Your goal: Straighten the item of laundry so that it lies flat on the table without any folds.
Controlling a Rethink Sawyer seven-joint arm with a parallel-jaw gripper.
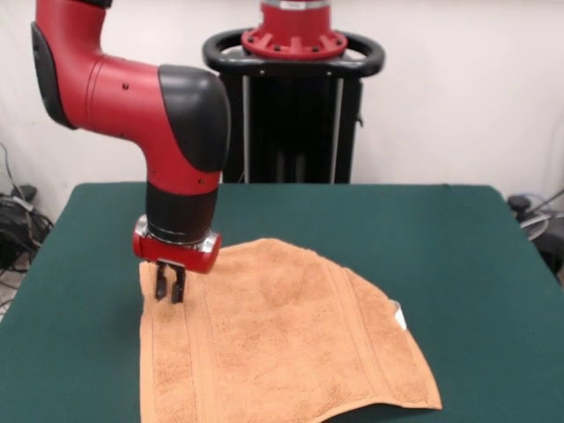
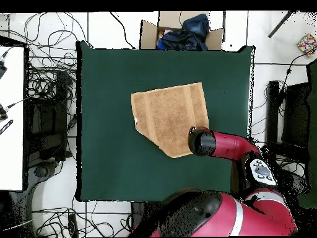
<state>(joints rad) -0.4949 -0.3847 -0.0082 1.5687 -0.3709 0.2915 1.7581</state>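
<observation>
Orange-tan towel (image 1: 282, 344) cut off at the bottom edge; end effector (image 1: 169, 291) mostly open at its corner.

Towel (image 1: 282, 344): looped terry cloth, orange-tan, matt and rough, with flatter woven bands running near its edges. A small smooth white tag (image 1: 398, 315) sits at one edge.

Table (image 1: 458, 247): dark green top with a felt-like, matt, even surface.

Arm (image 1: 132, 88): smooth moulded shell, glossy red with semi-gloss black joint covers that catch the light. Gripper (image 1: 169, 289): red glossy housing above dark matt fingers.

Cardboard box (image 2: 148, 34): plain brown, matt, holding dark cloth.
</observation>
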